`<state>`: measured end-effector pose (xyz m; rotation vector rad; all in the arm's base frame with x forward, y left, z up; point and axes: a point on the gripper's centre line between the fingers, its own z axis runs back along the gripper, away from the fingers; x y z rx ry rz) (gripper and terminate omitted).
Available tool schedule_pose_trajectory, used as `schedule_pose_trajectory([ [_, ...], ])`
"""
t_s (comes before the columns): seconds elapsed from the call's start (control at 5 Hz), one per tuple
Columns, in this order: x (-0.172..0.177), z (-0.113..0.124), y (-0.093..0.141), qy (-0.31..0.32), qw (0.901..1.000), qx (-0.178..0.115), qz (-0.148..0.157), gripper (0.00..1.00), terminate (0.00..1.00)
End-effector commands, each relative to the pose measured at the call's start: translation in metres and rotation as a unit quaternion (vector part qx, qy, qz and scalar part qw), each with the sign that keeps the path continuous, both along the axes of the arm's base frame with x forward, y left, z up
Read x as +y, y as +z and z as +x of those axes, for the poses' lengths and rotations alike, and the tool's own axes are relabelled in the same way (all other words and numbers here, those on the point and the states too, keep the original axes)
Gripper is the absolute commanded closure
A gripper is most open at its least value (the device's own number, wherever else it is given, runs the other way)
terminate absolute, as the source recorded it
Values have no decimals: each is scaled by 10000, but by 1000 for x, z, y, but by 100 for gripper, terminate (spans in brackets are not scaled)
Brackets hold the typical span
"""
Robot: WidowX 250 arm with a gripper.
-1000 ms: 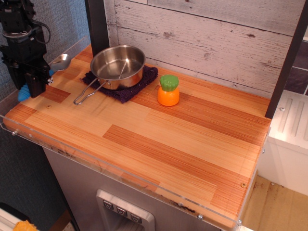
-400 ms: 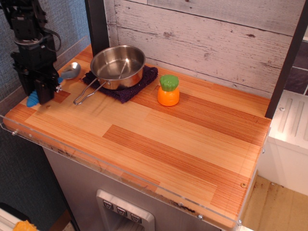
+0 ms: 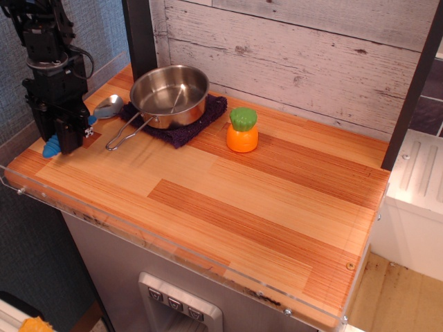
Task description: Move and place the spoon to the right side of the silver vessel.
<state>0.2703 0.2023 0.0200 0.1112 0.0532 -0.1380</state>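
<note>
1. My hand [image 3: 69, 142] is at the far left end of the bench [image 3: 228, 200], black and bulky, hanging from the arm that comes in at the upper left corner.
2. It is pinching the spoon [image 3: 104, 109] by the middle of its blue handle, and my fingers cover most of that handle.
3. The spoon's long axis runs on a slant across the bench's left end: the shiny bowl points up and to the right, toward the back wall and the silver vessel [image 3: 169, 93], while the blue tail end sticks out low on the left of my hand.
4. The bowl is just beside the vessel's left rim; I cannot tell whether they touch.
5. Whether the spoon rests on the wood or is lifted off it I cannot tell.
6. The silver vessel sits on a dark purple cloth [image 3: 197, 121], with its wire loop handle reaching down and left toward my hand.
7. An orange-and-green toy carrot [image 3: 242, 130] stands upright to the right of the vessel, just off the cloth's corner.
</note>
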Motion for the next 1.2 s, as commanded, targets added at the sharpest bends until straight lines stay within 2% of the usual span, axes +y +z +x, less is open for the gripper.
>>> schedule_pose_trajectory([
  [0.0, 2, -3, 20, 98, 10000, 2, 4, 0, 0],
  [0.2, -4, -9, 43, 130, 9994, -305, 27, 0, 0],
  [0.6, -68, -15, 113, 424, 9933, -1070, 143, 0, 0],
  [0.8, -105, -5, 118, 630, 9915, -1103, -299, 0, 0],
  [1.0, -134, 4, 114, 557, 9928, -956, -463, 0, 0],
])
